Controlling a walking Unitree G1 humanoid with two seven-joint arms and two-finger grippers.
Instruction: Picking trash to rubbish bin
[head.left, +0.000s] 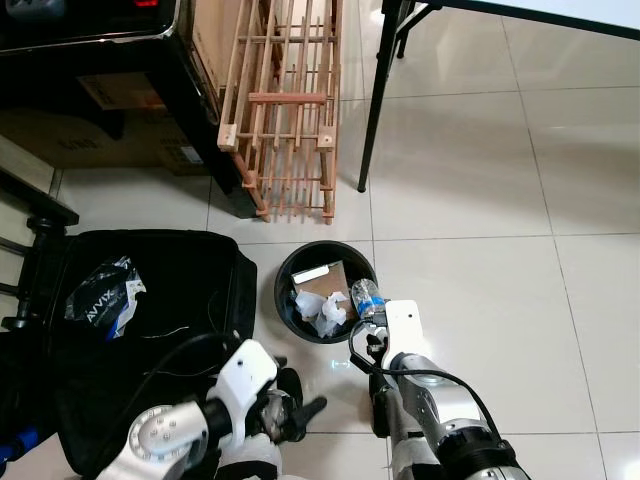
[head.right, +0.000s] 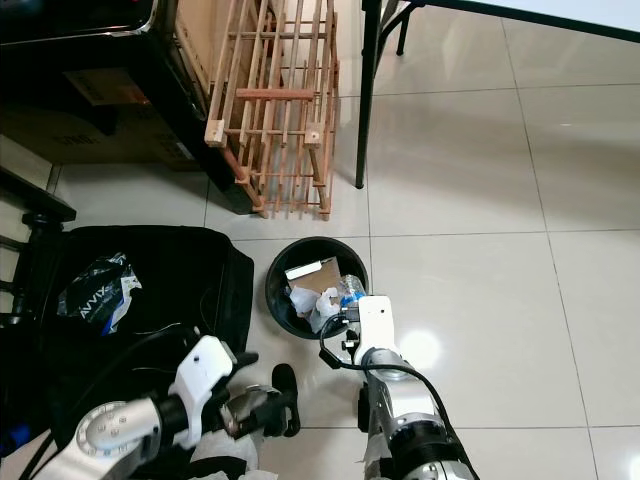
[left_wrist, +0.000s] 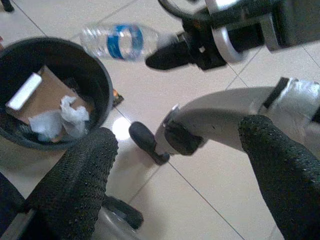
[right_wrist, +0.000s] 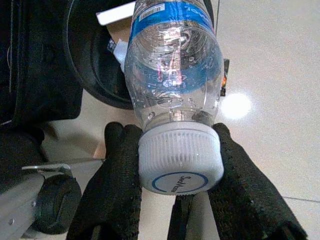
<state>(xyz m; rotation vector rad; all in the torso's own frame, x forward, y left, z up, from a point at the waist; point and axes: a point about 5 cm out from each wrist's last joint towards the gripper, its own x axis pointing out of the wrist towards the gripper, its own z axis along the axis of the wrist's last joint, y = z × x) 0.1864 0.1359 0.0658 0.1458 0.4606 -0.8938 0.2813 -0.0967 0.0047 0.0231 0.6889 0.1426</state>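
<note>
The right gripper (right_wrist: 177, 172) is clamped on the white cap of a clear plastic water bottle (right_wrist: 172, 70) with a blue label, one black finger on each side of the cap. It holds the bottle out over the near rim of the round black rubbish bin (head.left: 290, 265), which stands on the pale tiled floor (head.left: 470, 180). Inside the bin lie crumpled white paper (head.left: 325, 310), a piece of brown cardboard (head.left: 325, 278) and a small white strip. The left gripper (head.left: 300, 412) hangs low beside the bin, its two black fingers (left_wrist: 75, 185) spread wide apart with nothing between them. A black bag (head.left: 190, 290) lies just left of the bin, and a wooden rack (head.left: 290, 110) leans beyond it.
</note>
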